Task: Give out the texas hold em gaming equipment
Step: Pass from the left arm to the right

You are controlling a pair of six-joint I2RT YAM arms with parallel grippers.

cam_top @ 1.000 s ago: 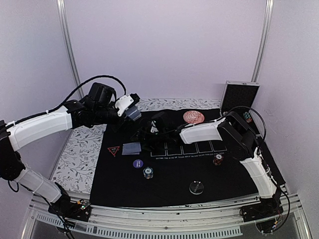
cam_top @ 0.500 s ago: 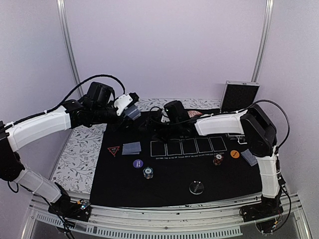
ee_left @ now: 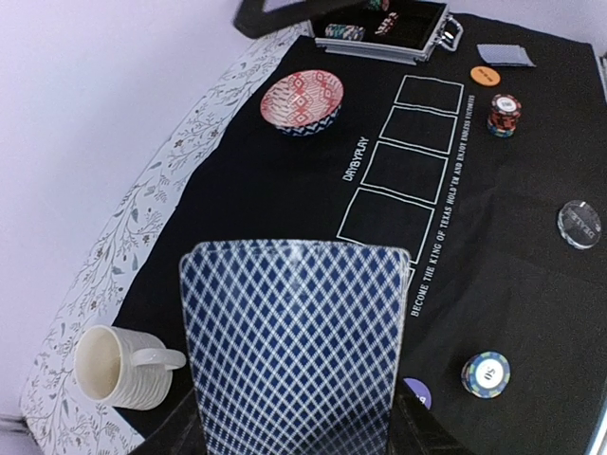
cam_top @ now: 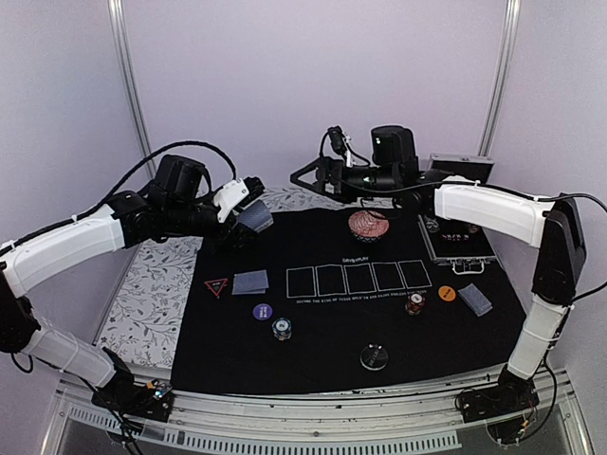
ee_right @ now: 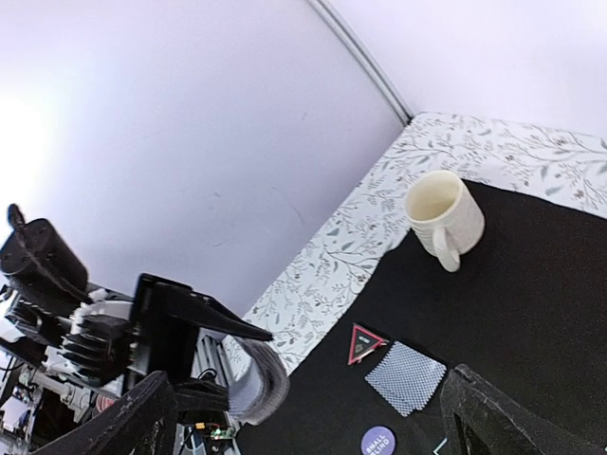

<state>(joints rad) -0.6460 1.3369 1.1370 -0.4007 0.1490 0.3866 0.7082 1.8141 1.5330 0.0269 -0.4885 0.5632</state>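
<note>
Cards [ee_left: 294, 341] pinched between left fingers [ee_left: 422, 436]; right fingers [ee_right: 503, 422] wide apart, empty.

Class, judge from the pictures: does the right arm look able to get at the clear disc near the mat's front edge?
Probably yes. The right gripper is open and empty, raised at the far side; the clear disc lies alone on the black mat, nothing over it.
</note>
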